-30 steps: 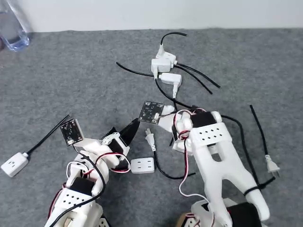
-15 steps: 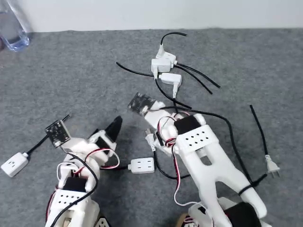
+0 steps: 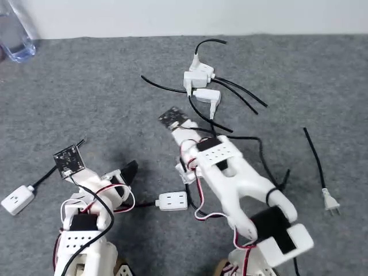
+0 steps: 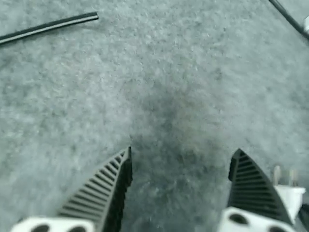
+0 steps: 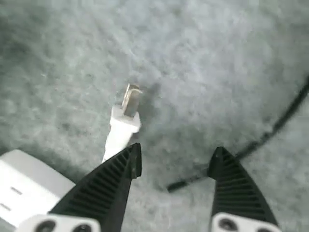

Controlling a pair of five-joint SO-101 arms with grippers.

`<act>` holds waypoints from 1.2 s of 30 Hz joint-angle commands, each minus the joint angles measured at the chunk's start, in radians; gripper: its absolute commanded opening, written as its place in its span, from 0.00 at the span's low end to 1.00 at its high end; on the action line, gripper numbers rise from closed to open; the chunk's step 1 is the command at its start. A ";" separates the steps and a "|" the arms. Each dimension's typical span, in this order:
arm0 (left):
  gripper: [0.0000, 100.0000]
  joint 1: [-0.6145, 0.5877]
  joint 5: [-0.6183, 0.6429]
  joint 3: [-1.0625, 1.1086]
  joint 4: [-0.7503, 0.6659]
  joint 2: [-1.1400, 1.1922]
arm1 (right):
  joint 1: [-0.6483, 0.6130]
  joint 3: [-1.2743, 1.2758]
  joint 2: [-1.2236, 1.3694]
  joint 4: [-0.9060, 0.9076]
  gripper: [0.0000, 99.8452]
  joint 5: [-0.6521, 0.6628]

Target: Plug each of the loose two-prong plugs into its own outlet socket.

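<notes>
A loose white two-prong plug [image 5: 125, 121] lies on the grey carpet, prongs up in the right wrist view, just beside one fingertip of my open right gripper [image 5: 177, 151]. Its black cord runs past a white outlet socket [image 3: 172, 200] [image 5: 21, 186] close by. In the high view the right arm [image 3: 215, 158] leans over this plug [image 3: 183, 171]. My left gripper [image 4: 181, 159] [image 3: 124, 172] stands open over bare carpet to the left of the socket, with a white plug [image 4: 288, 189] at its inner side. Another loose plug [image 3: 330, 201] lies far right.
A cluster of white outlets and plugs [image 3: 199, 80] with black cords sits at the back centre. A single white socket [image 3: 16, 199] lies at the far left. A clear bottle [image 3: 14, 34] stands in the back left corner. A black cord end [image 4: 48, 26] lies ahead of the left gripper.
The right arm has swung left and come down over the white plug. The left arm has drawn back to the left, away from the plug and socket.
</notes>
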 commanded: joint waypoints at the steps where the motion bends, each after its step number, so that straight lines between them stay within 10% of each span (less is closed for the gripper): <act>1: 0.31 0.006 -0.006 0.005 -0.078 -0.011 | -0.065 -0.060 0.008 -0.018 0.21 -0.012; 36: 0.31 0.008 -0.006 0.007 -0.081 -0.011 | -0.163 -0.255 0.130 0.148 0.17 -0.092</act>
